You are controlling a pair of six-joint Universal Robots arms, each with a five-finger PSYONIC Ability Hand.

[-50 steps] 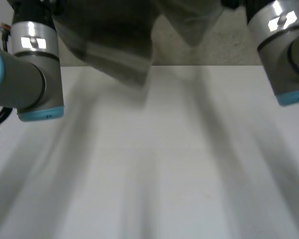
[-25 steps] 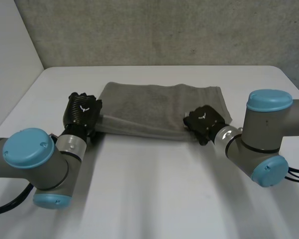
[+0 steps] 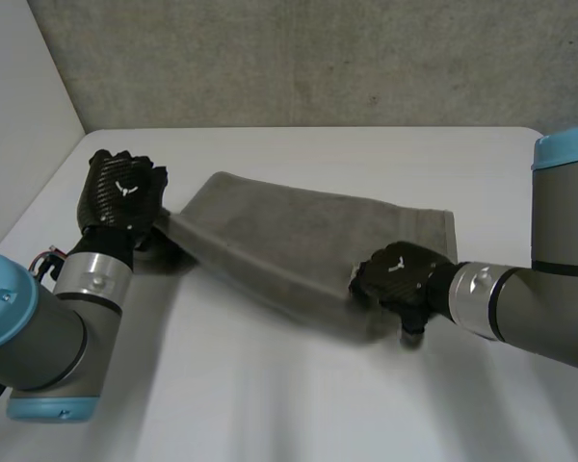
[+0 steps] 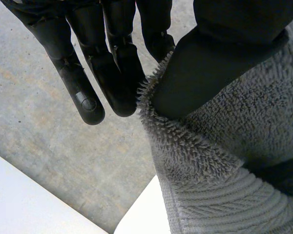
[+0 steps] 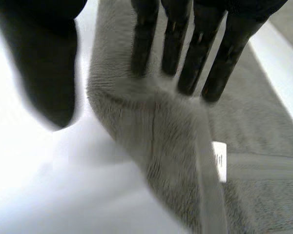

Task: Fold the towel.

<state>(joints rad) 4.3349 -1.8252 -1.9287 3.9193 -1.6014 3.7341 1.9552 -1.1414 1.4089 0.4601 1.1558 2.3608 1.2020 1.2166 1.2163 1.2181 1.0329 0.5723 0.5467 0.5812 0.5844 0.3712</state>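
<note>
A grey towel (image 3: 299, 241) lies slanted across the white table (image 3: 270, 404), folded to a long band. My left hand (image 3: 123, 192) holds its near left corner, raised off the table. In the left wrist view the thumb (image 4: 210, 63) pinches the towel's edge (image 4: 224, 161) against the fingers (image 4: 112, 63). My right hand (image 3: 397, 274) is at the towel's near right corner. In the right wrist view its fingers (image 5: 185, 53) are straight above a ridge of the towel (image 5: 176, 146), with the thumb apart over the table. A white label (image 5: 219, 158) shows on the cloth.
A grey concrete wall (image 3: 318, 58) runs behind the table's far edge, and a pale wall (image 3: 19, 115) stands at the left. The table's bare front half lies between my two arms.
The left hand has risen and drawn back to the left with its corner. The right hand has come nearer and spread its fingers. The towel now lies on a slant.
</note>
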